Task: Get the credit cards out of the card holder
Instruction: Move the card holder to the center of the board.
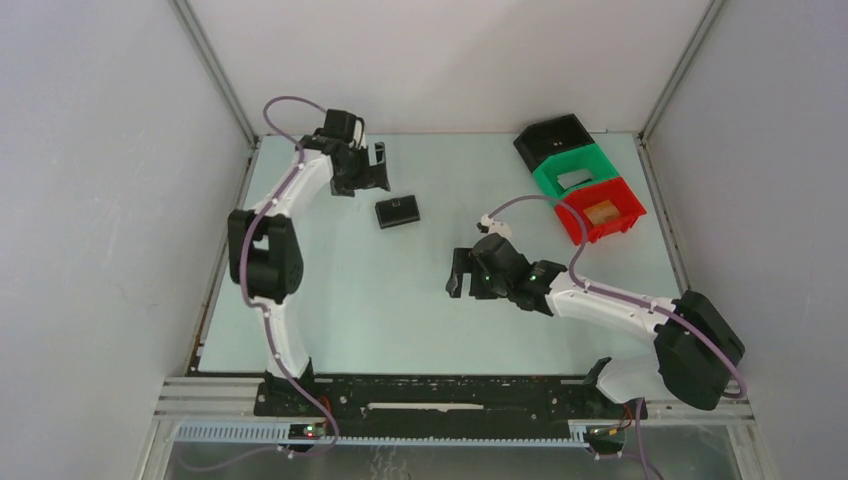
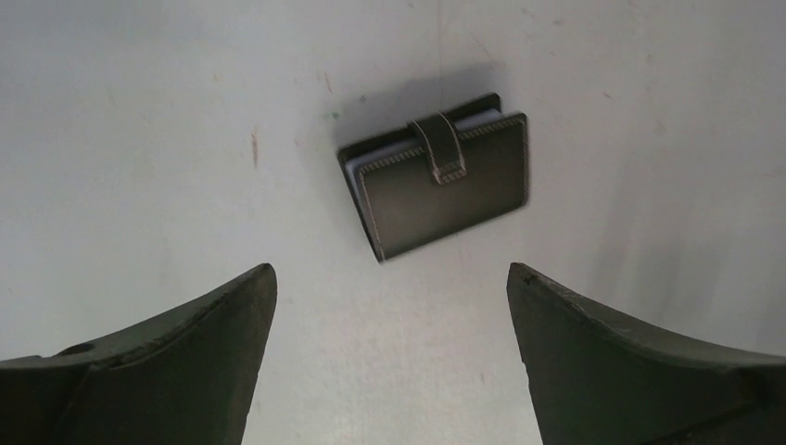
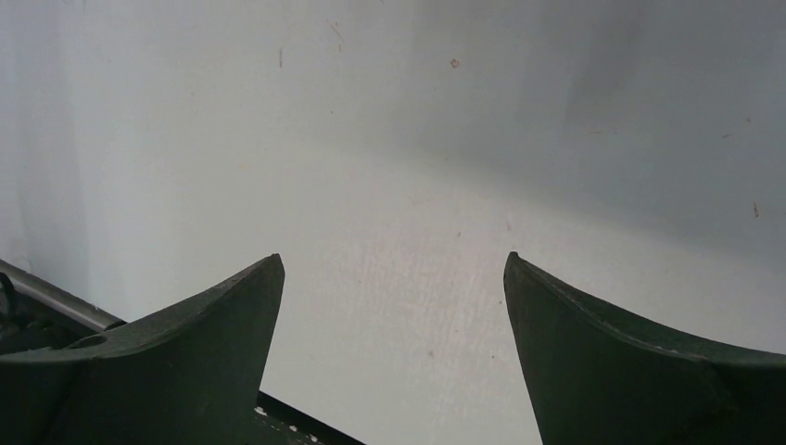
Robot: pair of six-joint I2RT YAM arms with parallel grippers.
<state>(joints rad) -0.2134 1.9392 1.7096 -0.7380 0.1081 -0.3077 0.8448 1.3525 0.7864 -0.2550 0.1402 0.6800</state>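
The holder (image 1: 397, 212) lies closed on the table (image 1: 330, 300), left of centre toward the far edge, with its tab (image 2: 445, 148) fastened over the front. Pale slivers at its edge, seemingly the cards (image 2: 479, 118), show in the left wrist view. The left gripper (image 1: 381, 167) hangs just beside it, jaws wide, holding nothing. The right gripper (image 1: 455, 273) hovers mid-table, well apart, also spread wide and empty.

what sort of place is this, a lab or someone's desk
Most likely a robot lab test cell: a pale table boxed in by white panels, a left arm and right arm bolted to a rail at its near edge, and black, green and red bins in the far corner.
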